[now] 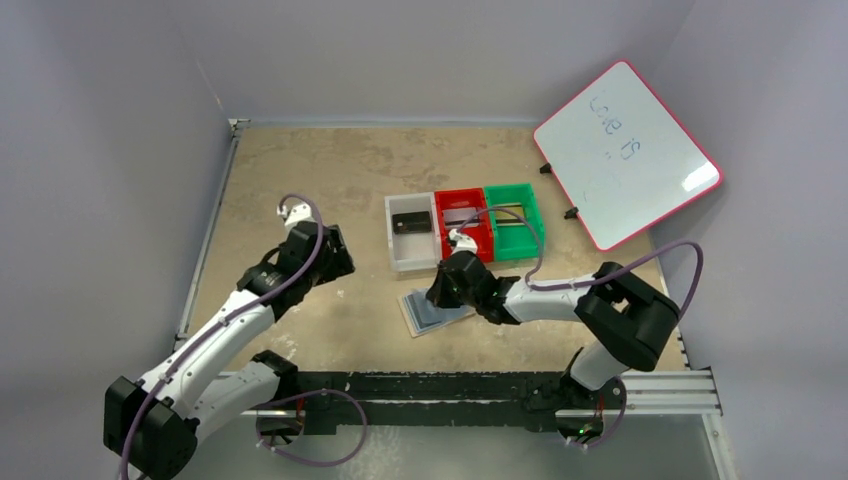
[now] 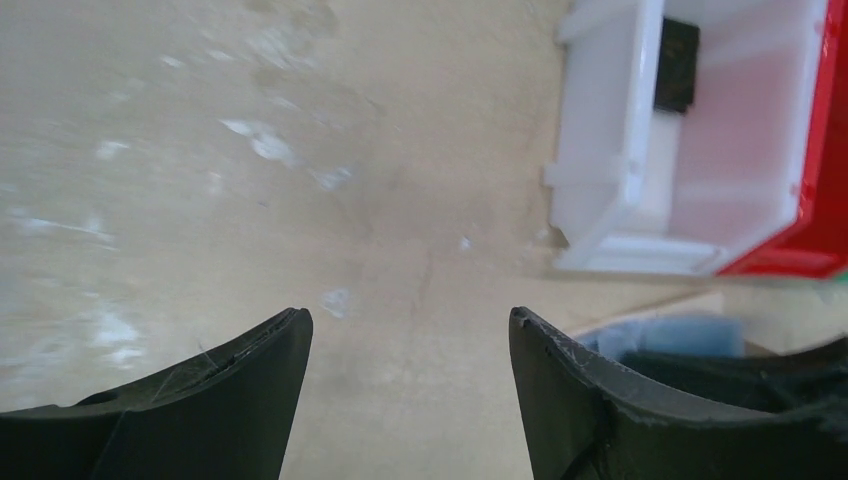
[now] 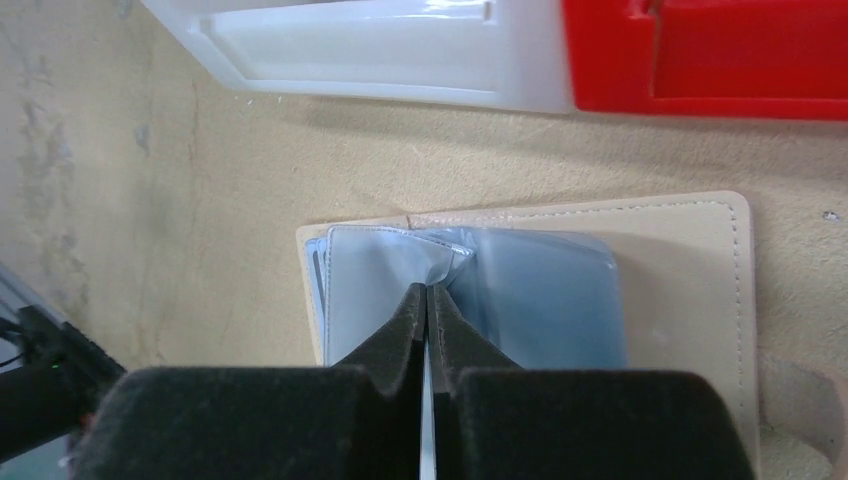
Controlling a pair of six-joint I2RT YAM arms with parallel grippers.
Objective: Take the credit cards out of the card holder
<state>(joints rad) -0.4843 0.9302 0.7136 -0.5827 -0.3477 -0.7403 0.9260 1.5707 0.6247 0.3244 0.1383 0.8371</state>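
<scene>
The card holder (image 3: 690, 270) lies open on the table, tan outside, with its grey-blue lining (image 3: 550, 300) facing up. It sits just in front of the bins (image 1: 418, 318). My right gripper (image 3: 427, 292) is over it, shut, its tips pinching a thin grey-blue pocket sheet that puckers up between them. I cannot tell whether a card is inside that sheet. A black credit card (image 1: 411, 221) lies in the clear bin (image 2: 677, 65). My left gripper (image 2: 410, 320) hangs open above bare table to the left of the card holder (image 2: 660, 335), holding nothing.
Clear (image 1: 398, 255), red (image 1: 487, 238) and green (image 1: 524, 240) bins stand side by side behind the card holder. Something flat and grey lies in the red one. A pink-framed whiteboard (image 1: 628, 152) leans at the back right. Walls enclose the table.
</scene>
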